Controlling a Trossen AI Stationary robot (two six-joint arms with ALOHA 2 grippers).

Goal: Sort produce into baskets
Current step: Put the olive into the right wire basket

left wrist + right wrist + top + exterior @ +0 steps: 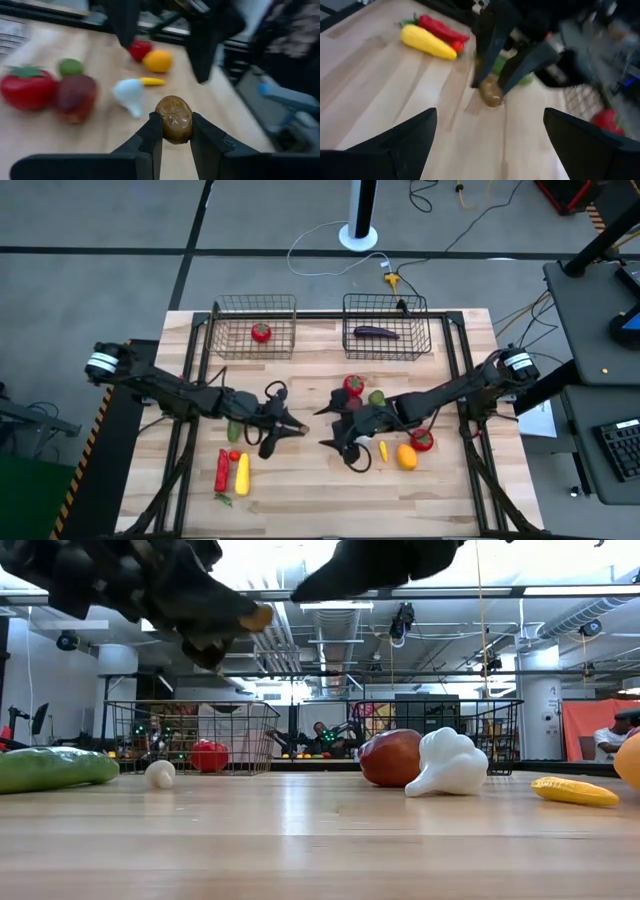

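Note:
My left gripper [292,427] hangs over the middle of the table, shut on a small brown round piece of produce [173,119]. My right gripper [325,427] faces it from the table's right side, open, with nothing between its fingers. Two wire baskets stand at the far edge: the left basket [228,330] holds a red round piece [261,332], the right basket [418,330] a long purple one [376,332]. More produce lies on the table: a red one [353,385], an orange one [406,456], a white one [450,762] and a long yellow one [242,473]. My left gripper pinches the brown piece by its two opposite sides [164,125] between its two fingertips [152,131]. The fingers come from the table's left, slanting a little downward. The piece is lifted clear of the table [258,617].
A long green piece [50,768], a red pepper [221,470] and a small red one [234,455] lie under and beside the left arm. A dark-red round piece [390,757], a green one [376,396] and a small yellow one [383,451] lie under the right arm.

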